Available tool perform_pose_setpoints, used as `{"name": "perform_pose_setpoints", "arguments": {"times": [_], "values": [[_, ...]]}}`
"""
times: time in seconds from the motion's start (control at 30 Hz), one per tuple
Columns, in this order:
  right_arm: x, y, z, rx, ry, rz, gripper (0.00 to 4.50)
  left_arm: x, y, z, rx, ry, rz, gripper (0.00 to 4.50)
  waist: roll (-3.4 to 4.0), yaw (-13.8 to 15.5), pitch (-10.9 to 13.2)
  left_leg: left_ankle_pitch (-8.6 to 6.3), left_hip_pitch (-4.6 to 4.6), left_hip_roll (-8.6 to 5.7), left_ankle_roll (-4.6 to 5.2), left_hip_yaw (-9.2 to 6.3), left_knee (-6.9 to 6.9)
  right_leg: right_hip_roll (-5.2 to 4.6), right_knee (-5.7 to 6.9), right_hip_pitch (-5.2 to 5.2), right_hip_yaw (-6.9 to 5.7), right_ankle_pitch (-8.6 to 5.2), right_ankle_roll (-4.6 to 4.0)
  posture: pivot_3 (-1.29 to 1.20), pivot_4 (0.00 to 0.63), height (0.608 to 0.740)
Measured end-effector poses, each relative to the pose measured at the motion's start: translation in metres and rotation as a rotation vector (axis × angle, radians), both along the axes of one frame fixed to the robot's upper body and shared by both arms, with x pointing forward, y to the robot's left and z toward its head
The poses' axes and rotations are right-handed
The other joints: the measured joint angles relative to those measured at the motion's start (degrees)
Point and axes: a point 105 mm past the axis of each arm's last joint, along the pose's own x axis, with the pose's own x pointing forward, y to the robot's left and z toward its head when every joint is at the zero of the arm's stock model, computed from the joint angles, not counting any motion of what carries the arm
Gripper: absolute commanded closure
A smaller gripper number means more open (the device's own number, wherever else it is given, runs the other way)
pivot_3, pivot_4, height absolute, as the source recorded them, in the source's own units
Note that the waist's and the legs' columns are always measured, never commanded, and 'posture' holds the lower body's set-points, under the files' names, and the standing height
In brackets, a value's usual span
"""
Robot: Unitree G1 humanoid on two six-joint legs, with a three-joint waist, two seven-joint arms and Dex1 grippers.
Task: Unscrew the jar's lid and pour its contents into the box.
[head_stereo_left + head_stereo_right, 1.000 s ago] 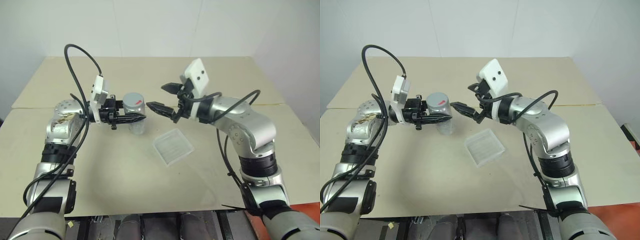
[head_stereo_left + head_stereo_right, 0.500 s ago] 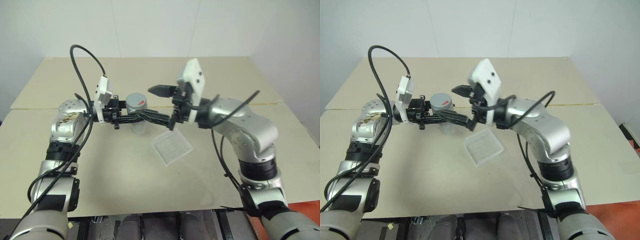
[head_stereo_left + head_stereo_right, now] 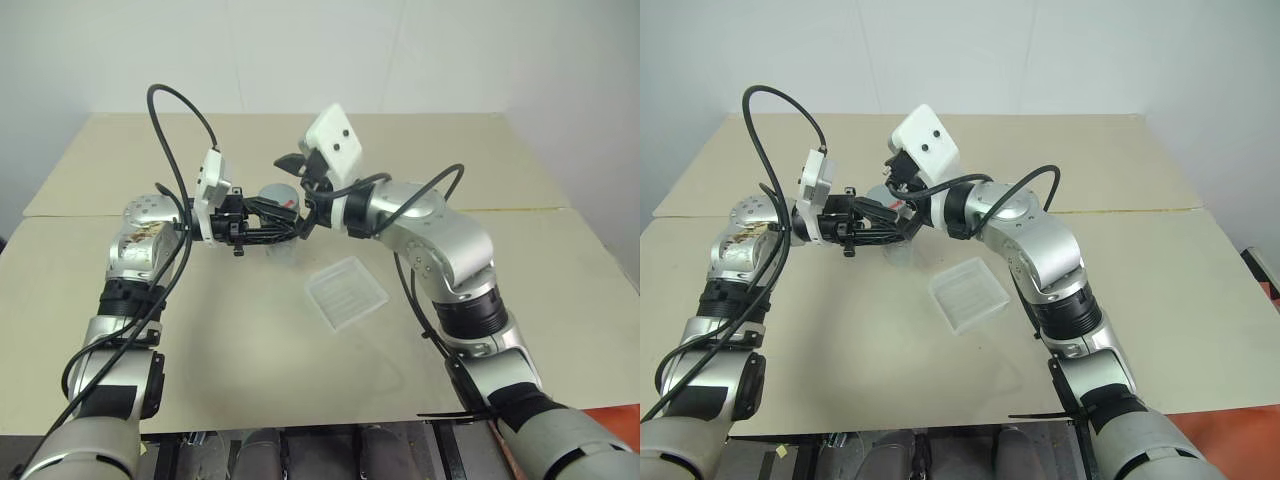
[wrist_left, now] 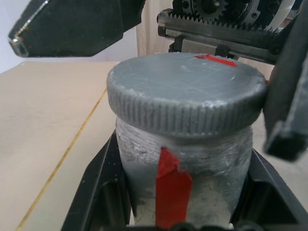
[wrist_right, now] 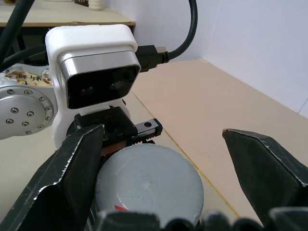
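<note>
Black right fingers (image 5: 72, 178) wide astride lid (image 5: 149, 180)

The small clear jar (image 4: 185, 173) with a red strip is held upright in the left hand above the table with its grey lid (image 4: 185, 94) still on, near the empty see-through box (image 3: 345, 292) on the table.

The right hand (image 3: 291, 190) is moved across toward the robot's left, from a spot apart from the jar (image 4: 185, 168) to a spot over it. Its two fingers (image 5: 65, 183) are now spread wide on either side of the lid (image 5: 149, 180). The lid is now partly hidden behind this hand in the head views. The right arm is now bent further across the counter (image 3: 250, 340).
</note>
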Motion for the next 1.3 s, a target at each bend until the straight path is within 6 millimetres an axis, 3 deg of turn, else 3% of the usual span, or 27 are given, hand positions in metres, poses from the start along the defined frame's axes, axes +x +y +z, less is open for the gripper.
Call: {"name": "perform_pose_setpoints", "arguments": {"times": [0.23,0.53,0.7,1.03,1.3], "values": [[-0.001,-0.003,-0.001,0.003,-0.001,-0.002,0.04,0.000,0.001,0.000,0.003,0.000,0.004,2.48,0.00,0.0,0.0,0.00,0.00,0.00,0.00,0.00,0.00,0.00,0.00,0.00,0.00,0.00,0.00,0.00,0.150,0.740],[-0.008,-0.023,-0.007,-0.011,-0.013,-0.004,0.04,0.001,0.007,-0.004,0.006,0.014,0.033,2.48,0.00,0.0,0.0,-0.01,0.00,0.01,0.01,-0.01,0.00,0.00,0.00,0.00,0.00,0.00,0.00,0.00,0.150,0.740],[0.007,-0.055,-0.007,0.008,-0.001,-0.119,0.04,-0.002,0.013,-0.004,0.015,0.008,0.040,2.48,0.00,0.1,0.0,-0.01,0.00,0.00,0.02,0.00,0.00,0.00,-0.01,0.01,0.00,0.00,0.00,0.00,0.150,0.740],[0.008,-0.063,-0.013,0.006,0.020,-0.134,0.04,-0.002,0.014,-0.002,0.011,0.010,0.042,2.48,0.00,0.1,0.0,-0.02,0.00,0.00,0.03,0.00,0.00,0.00,-0.01,0.01,0.01,0.00,0.00,0.00,0.150,0.740],[-0.016,-0.047,0.018,0.108,-0.025,0.038,0.04,-0.001,0.010,-0.004,-0.001,0.016,0.039,2.48,0.00,0.1,0.0,-0.04,0.02,0.01,0.07,-0.01,0.00,0.01,0.01,0.01,0.01,0.00,0.00,0.00,0.150,0.740]]}}
